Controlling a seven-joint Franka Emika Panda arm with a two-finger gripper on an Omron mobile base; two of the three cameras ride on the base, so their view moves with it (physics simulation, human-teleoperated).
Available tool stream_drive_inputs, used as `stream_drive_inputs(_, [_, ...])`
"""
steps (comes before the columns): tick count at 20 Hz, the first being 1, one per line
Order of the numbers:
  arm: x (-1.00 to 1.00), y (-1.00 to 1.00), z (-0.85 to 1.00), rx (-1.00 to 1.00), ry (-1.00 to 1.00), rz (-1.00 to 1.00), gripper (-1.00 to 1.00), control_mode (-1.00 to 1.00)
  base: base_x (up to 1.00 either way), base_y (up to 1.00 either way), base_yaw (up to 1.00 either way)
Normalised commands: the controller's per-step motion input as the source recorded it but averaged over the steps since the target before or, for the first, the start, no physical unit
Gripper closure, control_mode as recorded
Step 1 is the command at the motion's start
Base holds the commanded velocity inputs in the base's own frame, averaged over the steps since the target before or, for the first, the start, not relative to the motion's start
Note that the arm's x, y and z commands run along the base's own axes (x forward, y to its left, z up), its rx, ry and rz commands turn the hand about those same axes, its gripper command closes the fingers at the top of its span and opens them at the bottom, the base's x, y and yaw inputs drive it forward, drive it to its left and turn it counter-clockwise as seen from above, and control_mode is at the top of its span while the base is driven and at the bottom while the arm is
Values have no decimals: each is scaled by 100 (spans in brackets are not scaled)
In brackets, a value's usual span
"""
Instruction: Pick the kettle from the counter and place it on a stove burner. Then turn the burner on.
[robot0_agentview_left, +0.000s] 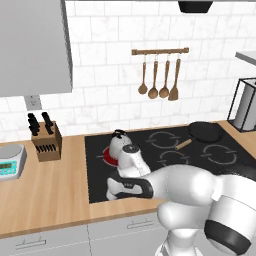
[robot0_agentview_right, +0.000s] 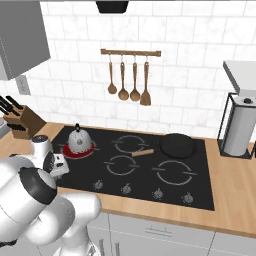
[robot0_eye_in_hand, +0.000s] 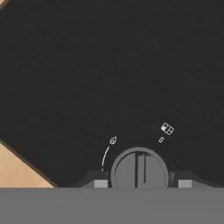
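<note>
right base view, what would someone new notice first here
The red glowing burner at the black glass cooktop's back left corner stands out, with the small silver-grey dome kettle on it. Next, the black frying pan on the back right burner. At the front left edge, the hand view shows the gripper around a round grey knob.

A home kitchen: black cooktop (robot0_agentview_left: 165, 155) set in a wooden counter (robot0_agentview_left: 50, 190), white tiled wall (robot0_agentview_left: 110, 65) behind it, hanging utensils (robot0_agentview_left: 159, 75), knife block (robot0_agentview_left: 46, 140), scale (robot0_agentview_left: 11, 161) beside.
</note>
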Motion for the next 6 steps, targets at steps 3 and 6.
stream_drive_inputs(3, [-2,0,0,1,1,34,100,-100,0,0,0])
stream_drive_inputs(6, [0,0,0,0,9,31,100,-100,0,0,0])
